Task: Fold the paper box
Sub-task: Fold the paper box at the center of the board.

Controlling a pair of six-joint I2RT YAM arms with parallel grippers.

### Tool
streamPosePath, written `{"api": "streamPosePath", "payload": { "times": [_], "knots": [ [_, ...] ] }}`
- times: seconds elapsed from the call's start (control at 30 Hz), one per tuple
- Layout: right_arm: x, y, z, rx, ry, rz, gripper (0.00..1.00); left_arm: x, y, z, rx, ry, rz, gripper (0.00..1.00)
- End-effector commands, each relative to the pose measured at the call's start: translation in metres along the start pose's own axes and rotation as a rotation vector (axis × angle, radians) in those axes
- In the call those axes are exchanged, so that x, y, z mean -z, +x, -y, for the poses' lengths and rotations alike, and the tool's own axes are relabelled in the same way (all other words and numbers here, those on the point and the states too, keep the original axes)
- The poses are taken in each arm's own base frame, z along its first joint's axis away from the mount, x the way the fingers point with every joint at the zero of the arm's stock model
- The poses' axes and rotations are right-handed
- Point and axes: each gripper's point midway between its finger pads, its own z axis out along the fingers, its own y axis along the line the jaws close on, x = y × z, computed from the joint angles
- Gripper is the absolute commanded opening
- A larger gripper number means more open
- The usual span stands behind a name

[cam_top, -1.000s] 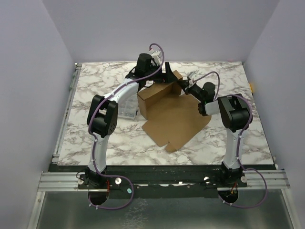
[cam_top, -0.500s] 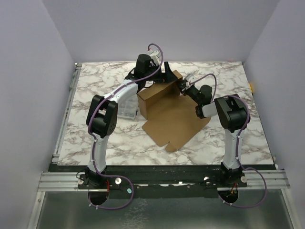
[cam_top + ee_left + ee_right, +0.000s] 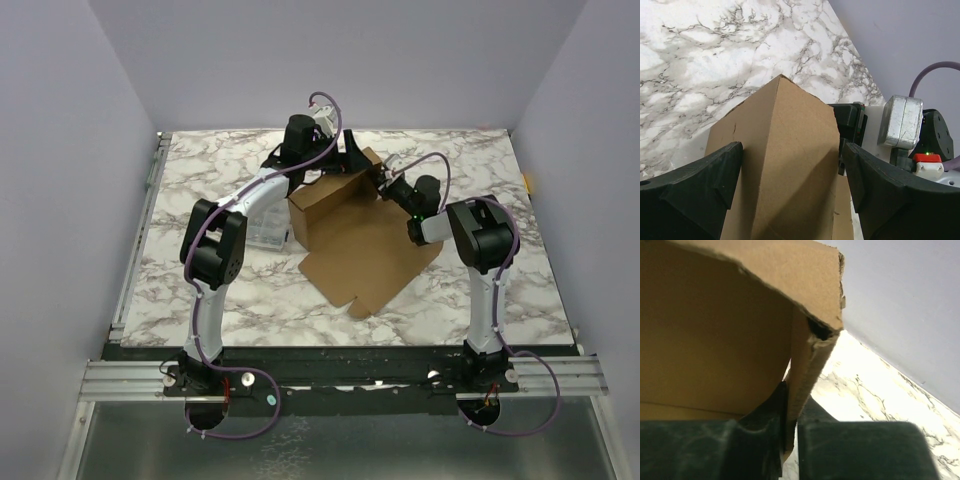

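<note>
The plain brown cardboard paper box (image 3: 365, 255) sits toward the far middle of the white, grey-veined marble surface (image 3: 200, 180), between the two arms. It is only part formed. Its far end stands up as a block-like raised section, while the rest lies flat as a wide sheet with notched edges that reaches toward the near side.

The left arm arches over from the left, and the left fingers (image 3: 351, 148) come down on the far top edge of the raised section. In the left wrist view, the left fingers (image 3: 695, 190) are spread wide and straddle a peaked fold of the cardboard (image 3: 790, 165). One finger lies against the cardboard's side and a thin dark gap shows at the other, so they bracket the fold rather than clamp it.

The right fingers (image 3: 383, 179) meet the raised section at its right end. In the right wrist view, the right fingers (image 3: 855, 450) are nearly together and pinch a thin upright wall of the box (image 3: 715, 340). A broad panel slopes overhead (its outer corner looks frayed).

A small clear plastic compartment case (image 3: 266, 232) rests on the surface just left of the raised section, partly hidden under the left arm.
</note>
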Motion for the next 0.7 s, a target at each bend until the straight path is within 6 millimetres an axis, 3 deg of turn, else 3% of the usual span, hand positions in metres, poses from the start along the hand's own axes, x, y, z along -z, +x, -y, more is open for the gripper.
{"api": "streamPosePath", "payload": {
  "times": [0.0, 0.07, 0.27, 0.3, 0.37, 0.43, 0.67],
  "knots": [
    [-0.004, 0.025, -0.008, 0.009, -0.003, -0.082, 0.07, 0.005, 0.021, 0.004, 0.039, 0.025, -0.066, 0.87],
    [-0.003, 0.027, -0.008, 0.022, -0.004, -0.084, 0.01, 0.005, 0.02, 0.005, 0.038, 0.027, -0.063, 0.87],
    [0.0, 0.028, -0.005, 0.05, 0.015, -0.086, 0.01, 0.006, 0.019, 0.005, 0.041, 0.031, -0.06, 0.87],
    [0.001, 0.027, -0.004, 0.051, 0.019, -0.083, 0.05, 0.006, 0.019, 0.004, 0.043, 0.031, -0.06, 0.88],
    [0.002, 0.018, -0.002, 0.05, 0.033, -0.055, 0.22, 0.007, 0.016, 0.006, 0.041, 0.034, -0.054, 0.88],
    [0.003, 0.006, -0.002, 0.046, 0.031, -0.024, 0.31, 0.008, 0.016, 0.005, 0.042, 0.032, -0.052, 0.88],
    [0.0, -0.017, 0.013, 0.012, 0.089, 0.017, 0.35, 0.01, 0.015, 0.004, 0.045, 0.032, -0.051, 0.88]
  ]
}}
